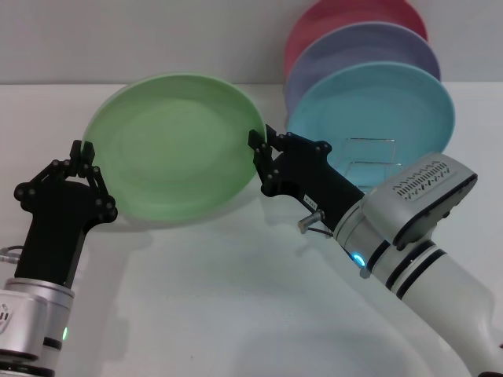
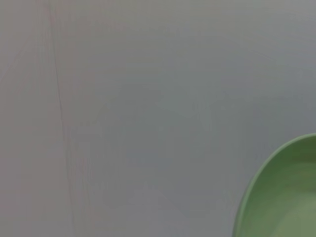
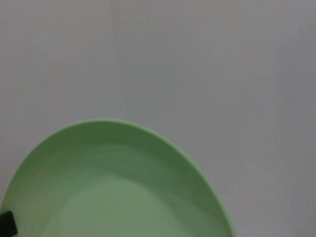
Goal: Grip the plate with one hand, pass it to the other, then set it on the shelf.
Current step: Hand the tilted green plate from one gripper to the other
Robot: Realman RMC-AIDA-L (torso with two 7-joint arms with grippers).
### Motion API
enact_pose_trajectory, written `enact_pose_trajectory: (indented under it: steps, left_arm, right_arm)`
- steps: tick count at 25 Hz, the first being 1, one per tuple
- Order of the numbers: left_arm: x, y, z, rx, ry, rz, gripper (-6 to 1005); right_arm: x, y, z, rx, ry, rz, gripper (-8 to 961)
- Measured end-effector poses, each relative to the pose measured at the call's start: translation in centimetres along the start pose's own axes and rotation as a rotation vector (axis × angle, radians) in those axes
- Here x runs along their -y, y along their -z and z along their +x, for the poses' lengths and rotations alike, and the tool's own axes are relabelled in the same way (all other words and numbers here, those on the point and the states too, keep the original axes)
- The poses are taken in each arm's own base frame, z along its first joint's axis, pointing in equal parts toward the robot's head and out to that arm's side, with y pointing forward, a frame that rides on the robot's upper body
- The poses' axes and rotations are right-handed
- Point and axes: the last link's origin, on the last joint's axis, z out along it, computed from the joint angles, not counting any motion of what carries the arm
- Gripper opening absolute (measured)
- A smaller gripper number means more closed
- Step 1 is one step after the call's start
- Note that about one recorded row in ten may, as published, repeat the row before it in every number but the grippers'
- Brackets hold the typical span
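The light green plate point(image 1: 177, 145) hangs tilted above the white table, held up between both arms. My left gripper point(image 1: 82, 149) pinches the plate's left rim with its fingertips close together. My right gripper point(image 1: 262, 145) grips the opposite, right rim. The left wrist view catches only an arc of the plate point(image 2: 286, 197) in one corner. The plate point(image 3: 113, 187) fills much more of the right wrist view, with a black fingertip point(image 3: 6, 223) at its rim. The shelf point(image 1: 371, 159), a thin wire rack, stands behind my right forearm.
Three plates stand upright in the rack at the back right: a turquoise plate point(image 1: 377, 110) in front, a lavender plate point(image 1: 357, 49) behind it and a pink-red plate point(image 1: 346, 20) at the very back. White tabletop point(image 1: 212, 298) lies below the arms.
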Motion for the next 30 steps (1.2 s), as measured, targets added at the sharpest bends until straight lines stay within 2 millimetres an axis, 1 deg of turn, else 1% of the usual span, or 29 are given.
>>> enact_pose_trajectory:
  steps: [10,20,30]
  left_arm:
    - [-0.09,0.13,-0.04,0.000,-0.003,-0.007,108]
    - [-0.07,0.16,-0.05,-0.001,-0.002,-0.009,110]
    - [-0.01,0.27,-0.09,-0.001,0.000,-0.009,113]
  right_arm:
    - [-0.18,0.03,0.03,0.000,-0.007,-0.002,119]
    - [-0.20,0.16,0.17,-0.003,-0.011,0.003,118]
    - [-0.15,0.16,0.15,-0.001,-0.013,0.007,68]
